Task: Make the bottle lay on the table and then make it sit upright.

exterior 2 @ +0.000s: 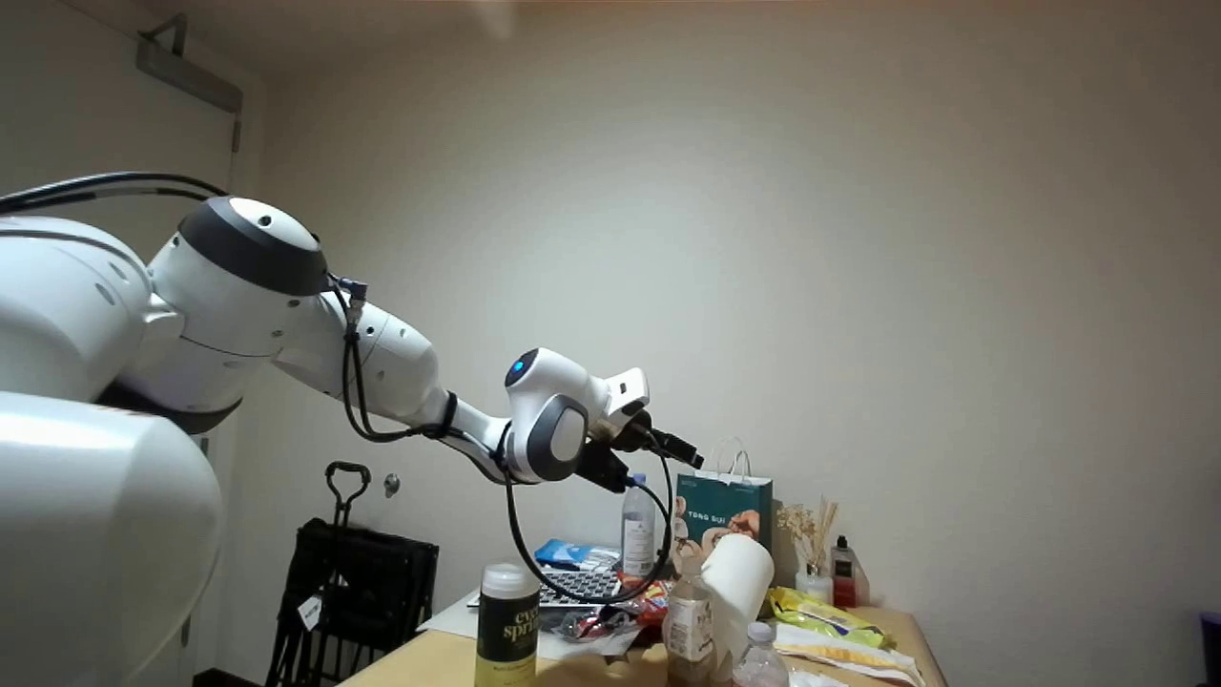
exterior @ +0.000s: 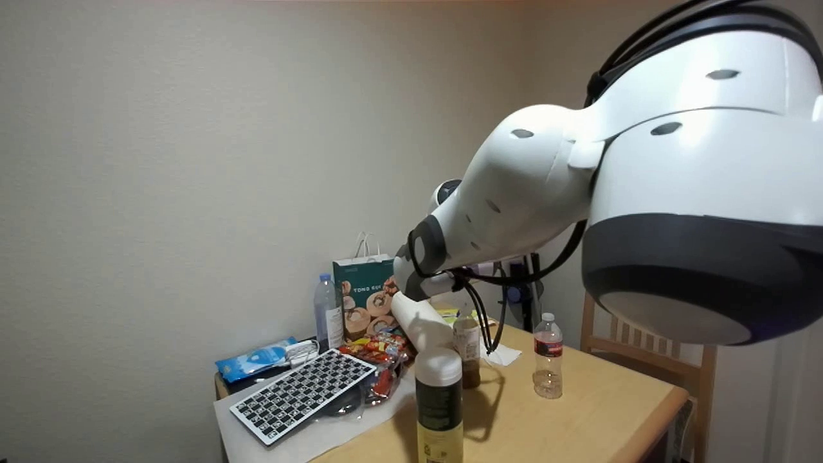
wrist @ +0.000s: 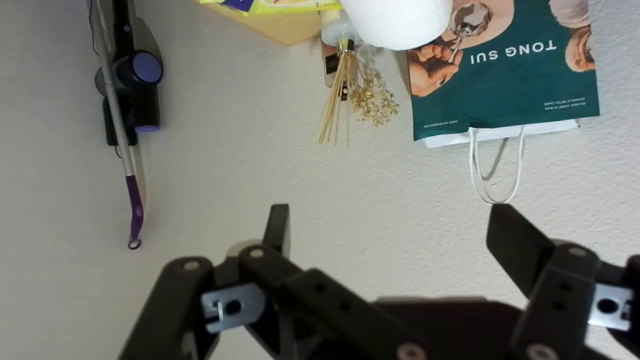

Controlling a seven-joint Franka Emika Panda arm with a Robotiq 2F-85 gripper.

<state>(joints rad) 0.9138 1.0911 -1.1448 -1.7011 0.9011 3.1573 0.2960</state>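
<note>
Below the level of my gripper (wrist: 387, 225), the bottle (exterior: 469, 348) with brown contents stood upright on the table (exterior: 578, 418), well apart from the fingers (wrist: 517, 247). I had these spread wide apart, pointing toward the wall (wrist: 375, 172), with a green paper bag (wrist: 505, 92) ahead of them. Also lower than the gripper, a white roll (exterior 2: 740, 577) leaned just beside the bottle, and a clear red-labelled bottle (exterior: 548, 357) stood apart from both.
</note>
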